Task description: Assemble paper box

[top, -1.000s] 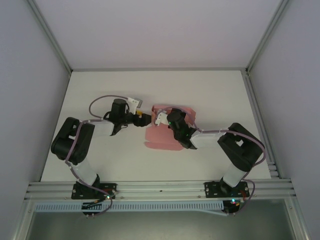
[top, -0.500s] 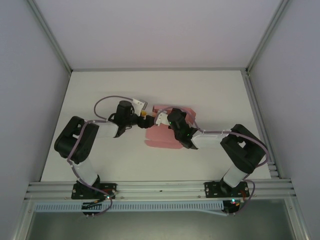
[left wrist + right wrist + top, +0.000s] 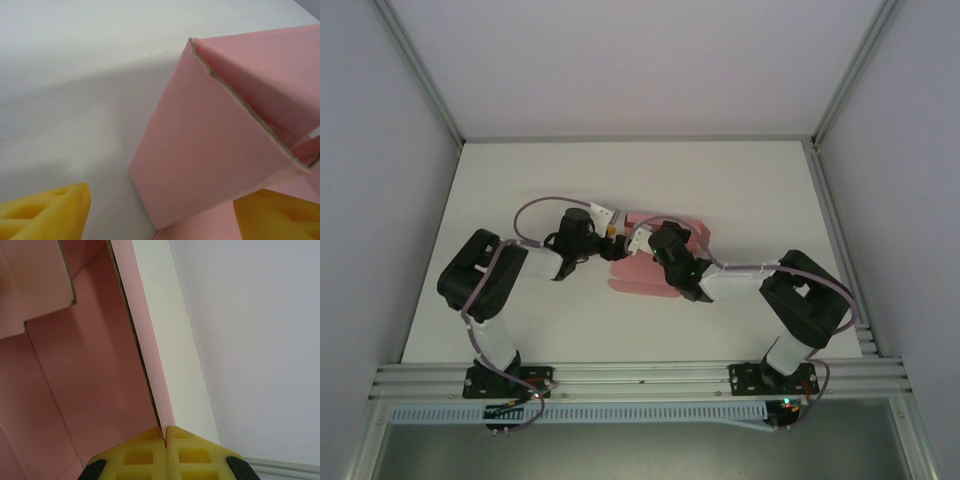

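Roughly at the middle of the white table, the paper box sat half-folded, with bare tabletop open on every side of it. At the box's left, the left gripper stood spread, its yellow fingers flanking an upright matte wall with a raw, fibrous cut edge. Above the box, the right gripper was pinched onto a thin card wall, its pads blocky and cellular.
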Tool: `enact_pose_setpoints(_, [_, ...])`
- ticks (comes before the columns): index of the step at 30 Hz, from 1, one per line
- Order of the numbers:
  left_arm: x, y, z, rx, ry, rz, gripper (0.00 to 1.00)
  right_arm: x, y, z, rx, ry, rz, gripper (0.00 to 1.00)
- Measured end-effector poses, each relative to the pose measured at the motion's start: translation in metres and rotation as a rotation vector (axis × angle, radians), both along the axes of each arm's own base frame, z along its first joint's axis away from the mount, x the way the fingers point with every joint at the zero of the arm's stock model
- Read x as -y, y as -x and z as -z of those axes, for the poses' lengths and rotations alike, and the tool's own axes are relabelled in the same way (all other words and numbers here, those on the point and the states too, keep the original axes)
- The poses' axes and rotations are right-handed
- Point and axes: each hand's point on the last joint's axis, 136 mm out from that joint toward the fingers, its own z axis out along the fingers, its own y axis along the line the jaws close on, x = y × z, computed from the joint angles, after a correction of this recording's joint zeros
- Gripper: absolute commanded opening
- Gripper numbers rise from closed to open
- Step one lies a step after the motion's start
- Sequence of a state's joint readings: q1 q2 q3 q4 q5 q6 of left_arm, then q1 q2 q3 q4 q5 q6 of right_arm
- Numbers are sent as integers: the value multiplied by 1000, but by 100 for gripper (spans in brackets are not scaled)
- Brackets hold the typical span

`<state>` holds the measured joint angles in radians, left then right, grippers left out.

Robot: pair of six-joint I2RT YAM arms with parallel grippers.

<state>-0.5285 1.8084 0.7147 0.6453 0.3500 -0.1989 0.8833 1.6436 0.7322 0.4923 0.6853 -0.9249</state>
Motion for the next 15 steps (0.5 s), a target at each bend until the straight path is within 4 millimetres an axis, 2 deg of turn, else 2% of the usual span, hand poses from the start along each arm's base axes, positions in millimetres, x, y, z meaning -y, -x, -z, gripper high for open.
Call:
enact_pose_setpoints(2, [2, -2, -2, 15, 9, -5, 69, 0, 0, 1, -2, -5, 6, 0])
enact_pose_setpoints(6, [4, -5, -4, 46, 17, -32, 57, 0, 1, 1, -8, -24, 17, 0])
enact_pose_setpoints(13, [10, -10, -7, 104, 26, -83, 43, -2, 3, 2, -23, -40, 22, 0])
enact_pose_setpoints(15, [12, -12, -7, 116, 23, -93, 34, -3, 3, 2, -27, -41, 22, 0])
